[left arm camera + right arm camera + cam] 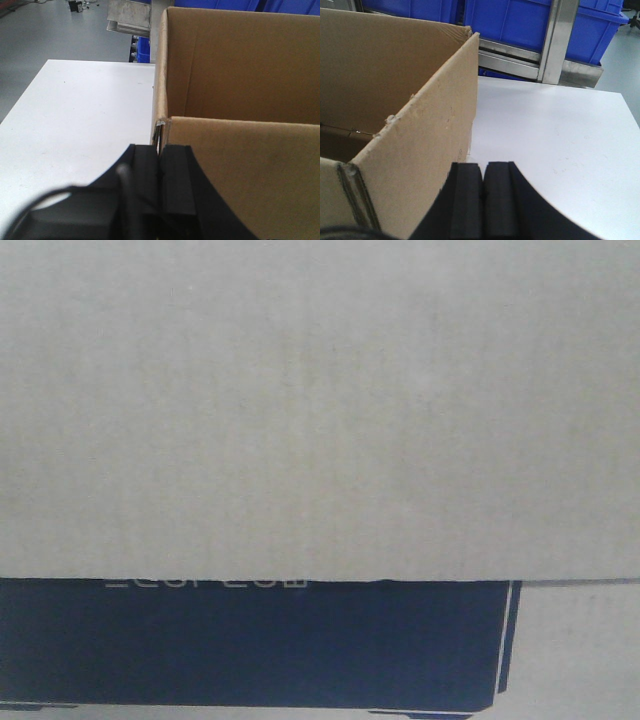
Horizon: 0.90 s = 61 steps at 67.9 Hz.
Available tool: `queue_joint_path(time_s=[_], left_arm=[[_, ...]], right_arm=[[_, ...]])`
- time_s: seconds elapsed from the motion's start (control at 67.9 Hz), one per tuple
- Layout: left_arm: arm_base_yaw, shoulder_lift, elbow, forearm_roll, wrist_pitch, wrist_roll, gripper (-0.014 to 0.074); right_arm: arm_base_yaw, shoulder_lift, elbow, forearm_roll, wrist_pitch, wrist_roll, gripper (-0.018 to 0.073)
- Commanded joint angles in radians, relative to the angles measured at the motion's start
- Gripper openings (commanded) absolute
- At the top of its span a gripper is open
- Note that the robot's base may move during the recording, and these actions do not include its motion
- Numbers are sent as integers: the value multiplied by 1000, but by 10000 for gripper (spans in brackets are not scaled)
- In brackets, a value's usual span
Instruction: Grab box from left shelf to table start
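Large brown cardboard carton [240, 100], top flaps open, sits over the flat white table [75, 115]; whether its base rests on the surface cannot be told. Left gripper [160, 165]: black pads pressed together on the carton's upright left wall, pinching the thin board edge. Right gripper [483, 187]: pads closed flush at the foot of the carton's right wall; whether board is caught between them I cannot tell. Risk: each hold is only a narrow bite on single-wall cardboard, so uneven arm motion could tear or fold the wall, or let it slip out and tip the carton. The steel shelf frame [555, 40] with blue plastic bins [520, 20] stands just behind. In the front view the plain flap fills most of the frame, above a navy-blue printed panel [250, 640] with pale, unreadable lettering. Corner edges look frayed.
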<state>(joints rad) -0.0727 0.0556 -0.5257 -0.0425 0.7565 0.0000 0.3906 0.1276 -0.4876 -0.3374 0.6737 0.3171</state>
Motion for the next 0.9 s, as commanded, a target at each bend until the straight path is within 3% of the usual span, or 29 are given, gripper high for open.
queue_joint_path(time_s=[0.0, 0.53, 0.884], left_arm=[[-5, 13, -24, -6, -101, -6, -99], [-6, 13, 16, 5, -133, -6, -99], [-9, -83, 396, 9, -566, -6, -99]], right_arm=[[-5, 12, -26, -35, -92, -6, 55], [-5, 12, -26, -35, -92, -6, 55], [-5, 12, -26, -35, -90, -6, 55]])
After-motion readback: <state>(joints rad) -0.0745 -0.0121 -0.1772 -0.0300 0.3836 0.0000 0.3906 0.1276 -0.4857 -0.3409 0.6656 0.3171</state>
